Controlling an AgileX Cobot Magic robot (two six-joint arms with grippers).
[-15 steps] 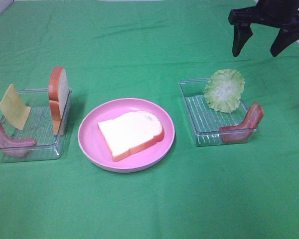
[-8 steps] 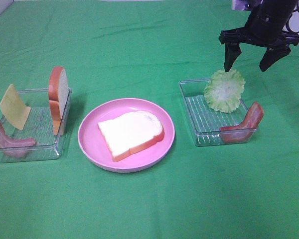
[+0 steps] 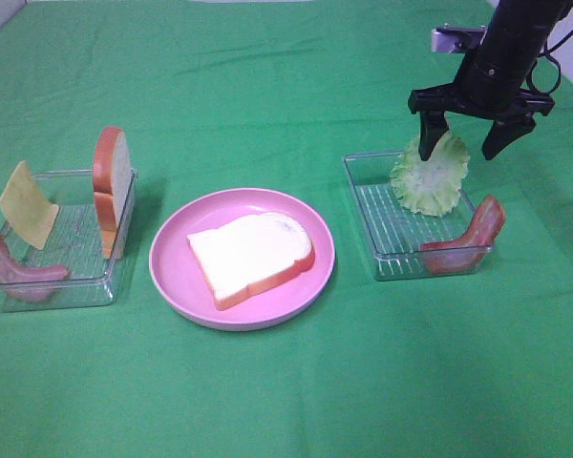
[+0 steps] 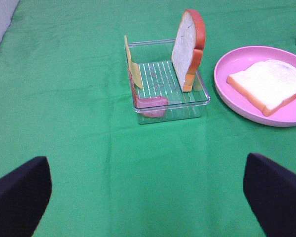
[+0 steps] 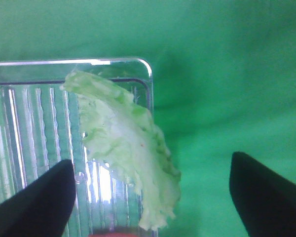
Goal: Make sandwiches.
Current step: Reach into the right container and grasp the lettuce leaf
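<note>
Step in hand: reaching for the lettuce [image 3: 430, 176], by my reading. The task looks early, with one layer laid.
Right gripper [image 3: 456, 153]: jaws wide, nothing held. It hangs over the far end of the right tray [image 3: 401, 265], one finger in front of the leaf's top edge and the other out past the tray.
Left gripper [image 4: 148, 192]: jaws wide and empty, well back from the left tray [image 3: 86, 286].
Sandwich so far: a single bread slice [image 3: 251, 256] lying flat in the middle of the pink plate [image 3: 172, 258], between the two trays.
Slice heading: rounded top toward the right tray, square end toward the left tray. The long axis runs across the plate, slightly skewed.
Lettuce pose: stands on edge, leaning in the tray's far corner, broad face toward the front of the table. In the wrist view [image 5: 123, 148] its edge runs slantwise to the line between the fingers.
Next move calls for: lowering so both fingers flank the thin leaf, perhaps a wrist turn to square up, then a gentle close.
Risk: a finger could catch the tray rim.
Other stock: bacon [image 3: 468, 239] beside the lettuce. The left tray holds an upright slice [image 3: 113, 186], cheese [image 3: 27, 205] and more bacon [image 3: 10, 267].
</note>
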